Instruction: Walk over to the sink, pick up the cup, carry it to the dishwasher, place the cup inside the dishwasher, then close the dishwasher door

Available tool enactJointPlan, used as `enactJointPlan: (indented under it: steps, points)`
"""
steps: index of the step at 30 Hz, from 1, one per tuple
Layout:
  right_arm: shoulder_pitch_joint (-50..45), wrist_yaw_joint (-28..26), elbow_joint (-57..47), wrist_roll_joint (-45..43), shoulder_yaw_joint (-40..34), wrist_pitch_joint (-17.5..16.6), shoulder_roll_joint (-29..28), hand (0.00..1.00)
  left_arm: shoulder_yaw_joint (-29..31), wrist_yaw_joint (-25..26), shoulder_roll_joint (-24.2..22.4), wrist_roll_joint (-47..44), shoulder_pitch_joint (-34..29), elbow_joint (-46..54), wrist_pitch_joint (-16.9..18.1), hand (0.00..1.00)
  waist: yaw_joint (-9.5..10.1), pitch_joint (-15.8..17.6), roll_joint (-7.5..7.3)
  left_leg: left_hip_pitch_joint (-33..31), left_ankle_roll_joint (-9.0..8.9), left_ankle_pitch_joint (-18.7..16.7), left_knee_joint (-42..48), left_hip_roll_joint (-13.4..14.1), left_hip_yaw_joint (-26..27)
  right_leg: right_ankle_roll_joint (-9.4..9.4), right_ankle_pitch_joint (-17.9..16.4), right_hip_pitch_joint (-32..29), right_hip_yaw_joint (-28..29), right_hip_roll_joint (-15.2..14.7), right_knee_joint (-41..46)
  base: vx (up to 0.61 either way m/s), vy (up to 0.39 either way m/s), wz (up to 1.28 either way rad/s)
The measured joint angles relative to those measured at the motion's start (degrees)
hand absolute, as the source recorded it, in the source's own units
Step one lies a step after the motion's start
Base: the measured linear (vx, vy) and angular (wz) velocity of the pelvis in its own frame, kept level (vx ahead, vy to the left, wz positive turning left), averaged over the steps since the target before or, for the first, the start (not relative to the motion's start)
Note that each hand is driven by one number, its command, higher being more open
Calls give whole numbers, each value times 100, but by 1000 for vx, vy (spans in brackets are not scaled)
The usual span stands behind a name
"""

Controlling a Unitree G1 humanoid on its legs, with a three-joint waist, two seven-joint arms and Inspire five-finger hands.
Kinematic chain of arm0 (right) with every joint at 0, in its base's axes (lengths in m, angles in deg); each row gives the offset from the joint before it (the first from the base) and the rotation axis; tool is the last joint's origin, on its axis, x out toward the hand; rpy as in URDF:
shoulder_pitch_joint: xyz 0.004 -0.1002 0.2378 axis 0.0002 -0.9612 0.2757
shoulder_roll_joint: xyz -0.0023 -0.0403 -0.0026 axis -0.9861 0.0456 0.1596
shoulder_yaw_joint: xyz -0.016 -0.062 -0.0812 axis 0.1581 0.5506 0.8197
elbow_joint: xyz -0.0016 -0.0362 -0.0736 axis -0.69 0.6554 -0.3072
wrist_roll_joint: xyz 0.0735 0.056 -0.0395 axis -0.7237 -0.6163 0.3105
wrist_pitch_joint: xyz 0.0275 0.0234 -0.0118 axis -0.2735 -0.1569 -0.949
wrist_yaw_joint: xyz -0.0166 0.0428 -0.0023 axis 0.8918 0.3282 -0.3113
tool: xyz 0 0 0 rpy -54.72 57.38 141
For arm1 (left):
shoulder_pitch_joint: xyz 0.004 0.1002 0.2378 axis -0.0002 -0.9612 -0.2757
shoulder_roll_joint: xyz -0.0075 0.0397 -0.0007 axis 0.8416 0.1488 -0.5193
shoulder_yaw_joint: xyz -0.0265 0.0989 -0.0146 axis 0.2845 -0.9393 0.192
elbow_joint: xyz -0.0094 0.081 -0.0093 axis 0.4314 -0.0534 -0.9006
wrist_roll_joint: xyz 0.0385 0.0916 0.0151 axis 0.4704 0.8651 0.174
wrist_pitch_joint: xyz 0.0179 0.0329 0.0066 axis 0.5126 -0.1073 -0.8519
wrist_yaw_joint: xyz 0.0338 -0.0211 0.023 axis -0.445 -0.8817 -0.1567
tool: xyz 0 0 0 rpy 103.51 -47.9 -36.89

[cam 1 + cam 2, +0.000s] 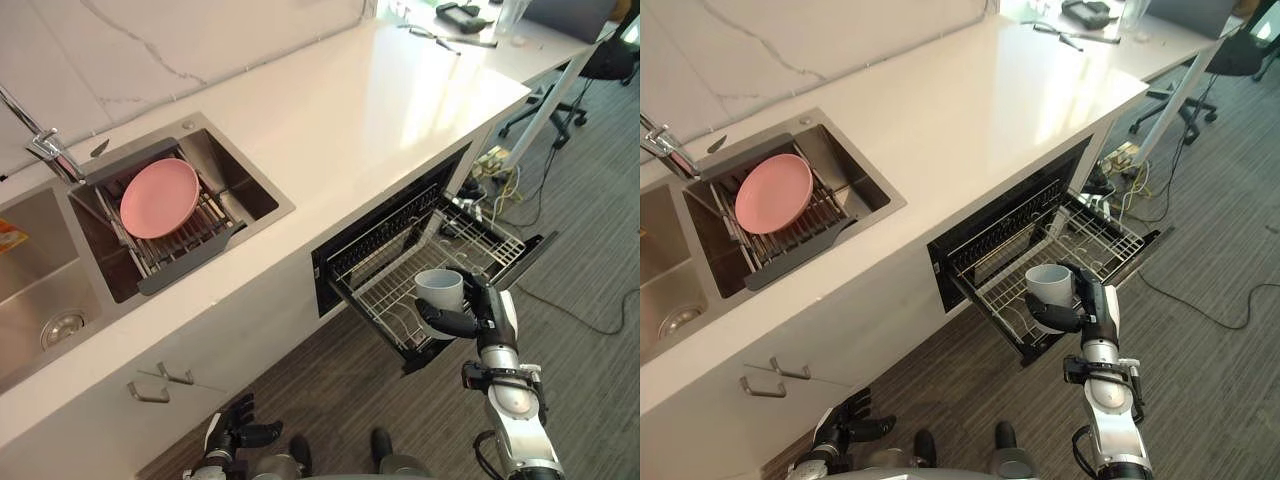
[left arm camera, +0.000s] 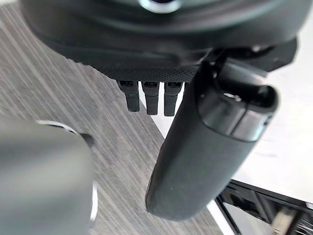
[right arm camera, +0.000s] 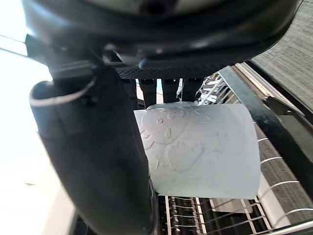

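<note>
Clasping cup (image 1: 438, 289) above rack (image 1: 479, 244) (right hand (image 1: 452, 321))

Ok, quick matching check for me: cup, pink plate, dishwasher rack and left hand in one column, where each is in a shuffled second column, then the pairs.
1. cup
2. pink plate
3. dishwasher rack
4. left hand

A. pulled out of the open dishwasher
B. low in front of the cabinet
C. gripped by the right hand, over the pulled-out wire basket
D. on the drying rack in the sink

Pairs: 1-C, 2-D, 3-A, 4-B
</note>
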Motion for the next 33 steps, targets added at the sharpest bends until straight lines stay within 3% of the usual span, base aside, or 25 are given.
enactJointPlan:
  steps: [6,12,25,33]
  points:
    - [941,75,228,111,120,28,488,30,-13,35,-8,108,299,16,73,90,24,653,268,-727,1,1,496,98,-29,0,0,-697,0,53,497,-113,-8,2]
    - [1601,224,628,171,293,61,773,30,-45,123,4,102,546,118,160,90,138,1047,292,-1129,31,26,730,136,-29,-17,-19,-1201,6,44,905,-128,-3,1]
    - [2892,639,1795,1037,527,409,994,30,-261,265,-1,99,770,112,248,90,155,1195,267,-1309,93,145,732,134,-23,-32,-27,-1436,1,43,1053,-13,2,0]
    - [3423,914,2346,1111,525,572,1084,30,-309,368,-74,93,818,120,316,90,187,1241,262,-1320,108,281,516,68,-46,-30,-4,-1511,-15,-3,1029,1,-1,2]
